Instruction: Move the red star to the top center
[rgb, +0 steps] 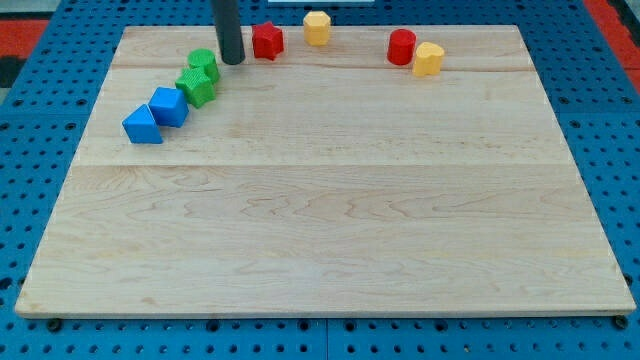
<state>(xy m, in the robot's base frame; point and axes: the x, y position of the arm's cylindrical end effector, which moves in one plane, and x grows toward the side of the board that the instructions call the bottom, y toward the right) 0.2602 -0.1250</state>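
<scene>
The red star (267, 40) lies near the board's top edge, left of centre. My tip (232, 60) stands just to the star's left, a small gap between them, and right of the green round block (204, 64). A yellow hexagon block (317, 27) sits at the top edge just right of the star.
A green star (197, 86) lies below the green round block. A blue cube (168, 105) and a blue triangle (141, 125) run down-left from it. A red cylinder (401, 46) and a yellow block (428, 58) touch at the top right. The wooden board (330, 220) lies on blue pegboard.
</scene>
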